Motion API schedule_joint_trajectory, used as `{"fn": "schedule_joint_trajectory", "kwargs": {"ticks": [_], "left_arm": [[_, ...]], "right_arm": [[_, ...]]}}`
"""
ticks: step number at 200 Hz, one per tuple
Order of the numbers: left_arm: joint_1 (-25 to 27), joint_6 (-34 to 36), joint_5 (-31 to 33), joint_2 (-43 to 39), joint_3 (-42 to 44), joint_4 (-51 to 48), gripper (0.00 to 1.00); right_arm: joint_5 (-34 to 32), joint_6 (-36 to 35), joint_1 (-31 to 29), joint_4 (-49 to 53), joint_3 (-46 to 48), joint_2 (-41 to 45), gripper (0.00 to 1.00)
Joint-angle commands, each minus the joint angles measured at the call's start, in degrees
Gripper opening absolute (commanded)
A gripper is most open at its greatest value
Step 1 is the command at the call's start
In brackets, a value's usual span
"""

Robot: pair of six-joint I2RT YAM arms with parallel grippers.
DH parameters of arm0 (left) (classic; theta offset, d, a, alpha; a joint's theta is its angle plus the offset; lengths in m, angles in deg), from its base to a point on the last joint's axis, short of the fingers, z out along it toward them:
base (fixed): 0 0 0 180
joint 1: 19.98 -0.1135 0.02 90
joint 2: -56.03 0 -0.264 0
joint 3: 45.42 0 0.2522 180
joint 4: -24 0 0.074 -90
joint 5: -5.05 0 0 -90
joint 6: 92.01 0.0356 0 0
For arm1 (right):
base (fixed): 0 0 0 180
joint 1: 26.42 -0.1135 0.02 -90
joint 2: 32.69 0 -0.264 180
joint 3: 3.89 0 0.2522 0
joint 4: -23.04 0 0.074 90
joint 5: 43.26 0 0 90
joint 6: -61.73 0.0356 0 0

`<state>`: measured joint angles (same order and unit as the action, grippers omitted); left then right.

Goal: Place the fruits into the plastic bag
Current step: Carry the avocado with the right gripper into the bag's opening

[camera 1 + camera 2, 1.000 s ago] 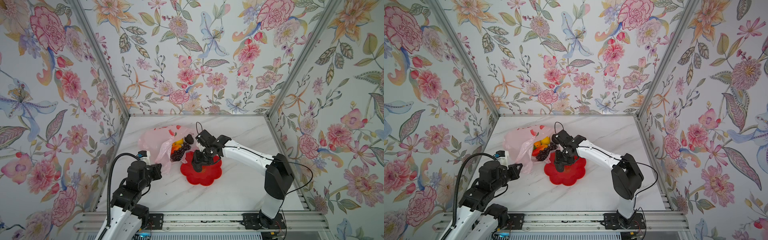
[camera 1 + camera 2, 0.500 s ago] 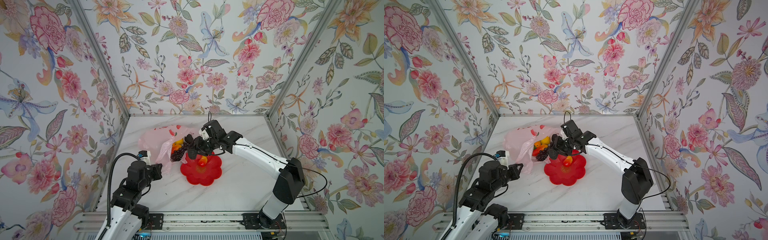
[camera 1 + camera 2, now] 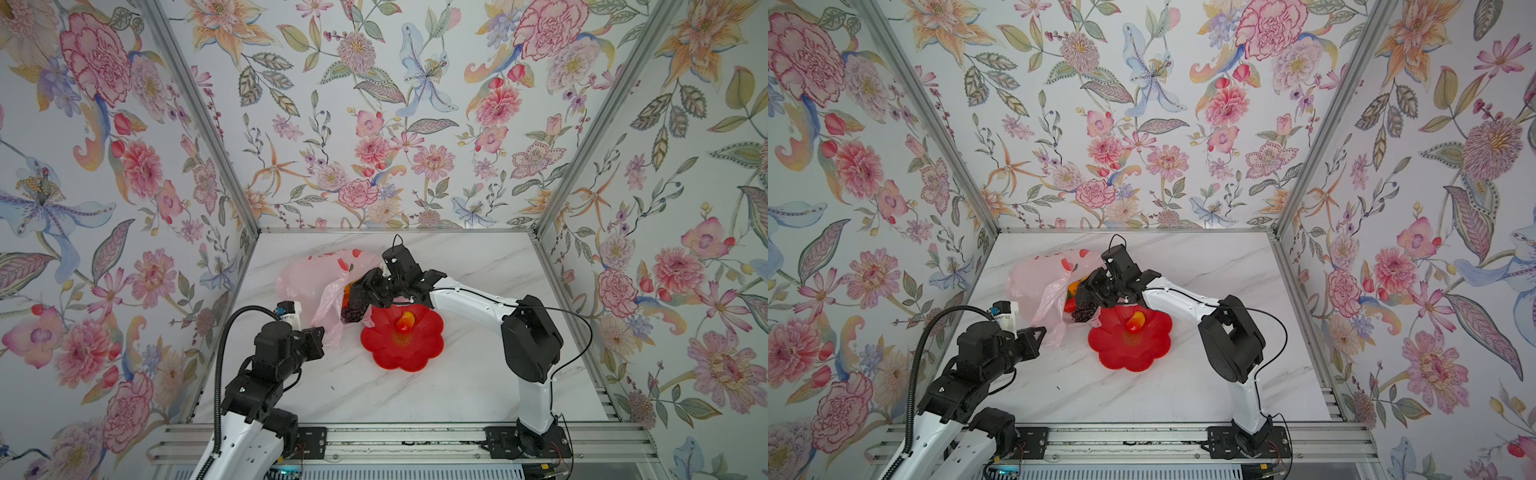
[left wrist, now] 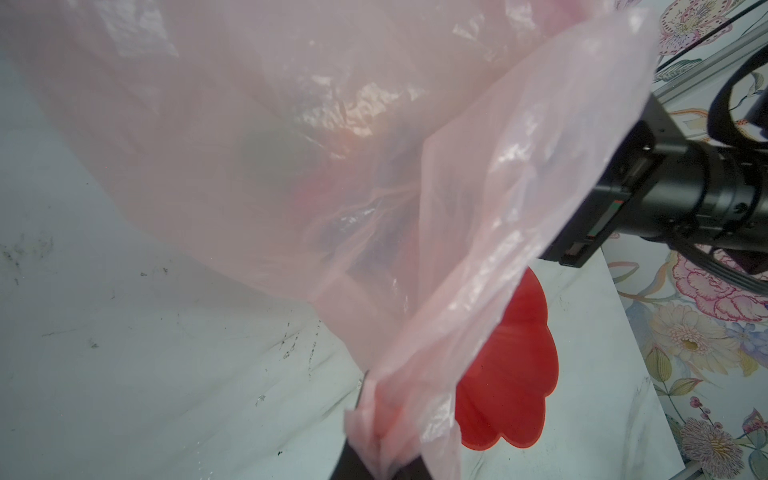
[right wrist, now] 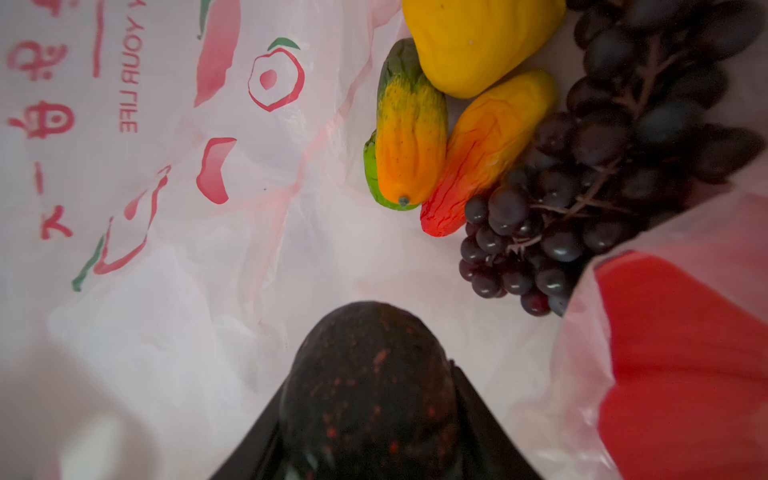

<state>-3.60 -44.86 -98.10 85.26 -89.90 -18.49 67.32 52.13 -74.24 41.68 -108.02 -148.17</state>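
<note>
**Clerk:** Which step is in hand?

**Inspector:** Delivery of one fruit. The right pincer (image 3: 362, 291) reaches across the middle into the mouth of the bag (image 3: 316, 270), its fingers clamped on either side of a blackish avocado (image 5: 365, 399). In the right wrist view the avocado hangs over the bag's printed inner wall and has not yet been let go.

**Clerk:** And the other arm?

**Inspector:** The left pincer (image 3: 318, 334) is closed tight on a bunched fold of the bag's edge. The fold is raised off the bench (image 3: 415, 395), which holds the mouth open towards the red plate (image 3: 399, 353).

**Clerk:** Where are the fruits?

**Inspector:** Inside the bag there is a yellow fruit (image 5: 478, 41) and a pair of mangoes (image 5: 409, 133) lying side by side and touching. A bunch of dark grapes (image 5: 582, 187) rests against them near the mouth. Outside the bag, a single mango (image 3: 405, 322) lies on the plate.

**Clerk:** How far along is the task?

**Inspector:** Well advanced, in my judgement. The avocado is being placed and the single mango is outstanding.

**Clerk:** What does the next move call for?

**Inspector:** The right fingers should part only once the avocado is well past the rim, so that it settles on the film and does not roll out by the grapes. The arm should then withdraw without snagging the thin plastic. The left grip must hold its fold meanwhile, or the mouth is likely to sag shut.
</note>
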Motion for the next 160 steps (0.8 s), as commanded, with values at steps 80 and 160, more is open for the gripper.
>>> {"fn": "schedule_joint_trajectory", "kwargs": {"ticks": [80, 160], "left_arm": [[-1.0, 1.1, -0.9, -0.4, 0.8, 0.3, 0.00], [-1.1, 1.3, -0.7, -0.8, 0.7, 0.1, 0.00]], "right_arm": [[-15.6, 19.0, -1.9, -26.7, -9.7, -14.8, 0.48], [-16.2, 20.6, 1.8, -28.1, -20.5, -25.5, 0.54]]}}
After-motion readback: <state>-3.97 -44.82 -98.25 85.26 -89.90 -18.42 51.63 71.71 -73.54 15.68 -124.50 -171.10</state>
